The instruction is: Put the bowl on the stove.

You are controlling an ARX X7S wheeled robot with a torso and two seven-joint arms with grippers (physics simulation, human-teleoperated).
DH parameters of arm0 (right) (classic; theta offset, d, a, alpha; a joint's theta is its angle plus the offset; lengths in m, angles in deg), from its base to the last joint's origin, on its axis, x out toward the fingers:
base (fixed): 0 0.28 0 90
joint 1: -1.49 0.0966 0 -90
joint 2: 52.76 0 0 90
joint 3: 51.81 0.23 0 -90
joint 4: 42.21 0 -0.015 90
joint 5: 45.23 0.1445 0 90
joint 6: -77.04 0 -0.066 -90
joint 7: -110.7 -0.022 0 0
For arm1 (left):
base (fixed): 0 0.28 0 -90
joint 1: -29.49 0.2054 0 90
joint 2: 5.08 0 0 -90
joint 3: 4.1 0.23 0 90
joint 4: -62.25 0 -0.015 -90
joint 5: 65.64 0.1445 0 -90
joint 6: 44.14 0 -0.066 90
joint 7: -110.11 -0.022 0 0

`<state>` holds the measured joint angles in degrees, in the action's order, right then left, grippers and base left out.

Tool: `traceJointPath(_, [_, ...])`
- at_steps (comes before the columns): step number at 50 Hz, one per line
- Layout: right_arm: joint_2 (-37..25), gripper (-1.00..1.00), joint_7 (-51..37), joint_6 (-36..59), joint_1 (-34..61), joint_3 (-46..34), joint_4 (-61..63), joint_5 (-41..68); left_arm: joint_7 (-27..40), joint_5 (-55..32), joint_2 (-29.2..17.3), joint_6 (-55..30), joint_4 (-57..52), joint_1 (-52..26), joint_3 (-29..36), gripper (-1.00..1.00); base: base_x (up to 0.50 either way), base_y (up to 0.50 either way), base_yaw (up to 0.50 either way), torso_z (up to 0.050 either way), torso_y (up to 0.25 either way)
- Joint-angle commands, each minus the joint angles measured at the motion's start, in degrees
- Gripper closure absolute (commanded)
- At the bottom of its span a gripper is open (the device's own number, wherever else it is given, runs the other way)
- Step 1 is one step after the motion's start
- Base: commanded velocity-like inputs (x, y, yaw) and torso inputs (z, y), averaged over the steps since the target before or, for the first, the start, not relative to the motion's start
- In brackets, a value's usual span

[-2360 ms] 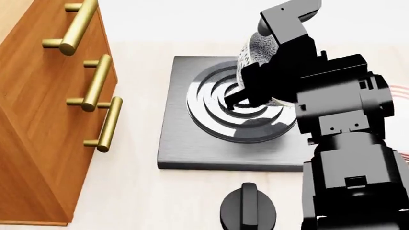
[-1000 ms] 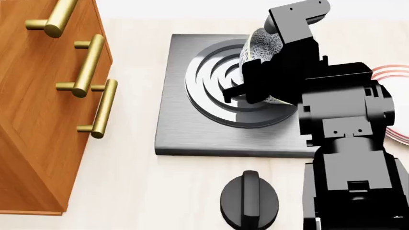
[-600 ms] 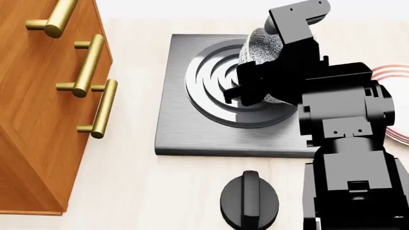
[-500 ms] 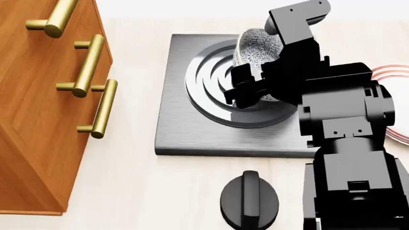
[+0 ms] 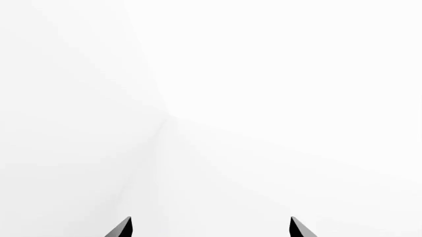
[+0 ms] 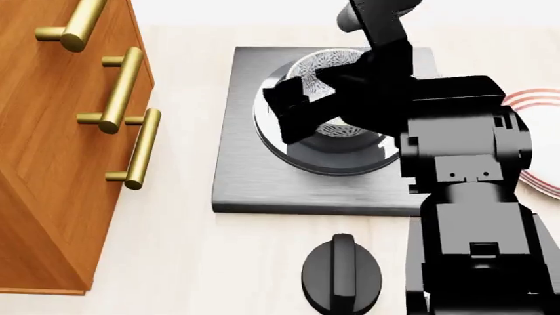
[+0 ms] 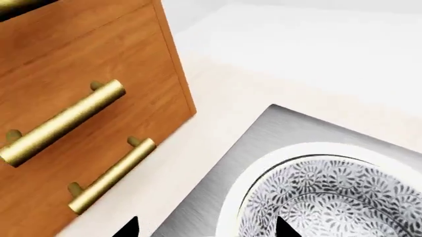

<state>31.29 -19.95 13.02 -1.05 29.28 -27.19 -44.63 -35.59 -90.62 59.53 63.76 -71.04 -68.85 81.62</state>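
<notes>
The speckled bowl (image 6: 319, 65) sits upright on the round burner of the dark grey stove (image 6: 254, 177), partly hidden by my right arm. My right gripper (image 6: 293, 111) hangs just over the bowl's left rim with its jaws wide apart and nothing between them. In the right wrist view the bowl (image 7: 329, 197) shows its patterned inside, on the stove (image 7: 264, 133); the gripper (image 7: 205, 229) straddles its rim, open. My left gripper (image 5: 209, 229) is open and empty and faces a blank white surface. It is out of the head view.
A wooden cabinet (image 6: 52, 131) with brass bar handles stands close to the left of the stove and also shows in the right wrist view (image 7: 86, 74). A round black knob (image 6: 341, 279) lies in front of the stove. A white plate with red rim rings (image 6: 538, 105) lies at the right.
The right gripper held the bowl tilted over the burner; it has opened and let go. The bowl now rests upright on the burner, and the gripper has swung left over it.
</notes>
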Motion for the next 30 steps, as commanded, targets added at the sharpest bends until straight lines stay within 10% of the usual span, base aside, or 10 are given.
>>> traceJointPath(1, [0.92, -1.0, 11.42, -3.08, 0.65, 4.93, -0.02, 0.06, 0.04, -0.02, -0.07, 0.07, -0.06, 0.05, 0.28, -1.0, 0.0, 0.0, 0.0, 0.0, 0.0])
traceJointPath(30, [-1.65, -1.0, 12.8, -25.05, -7.5, 31.36, 0.07, 10.67, 0.4, -0.77, -0.5, 0.1, -0.07, 0.01, 0.31, -1.0, 0.0, 0.0, 0.0, 0.0, 0.0])
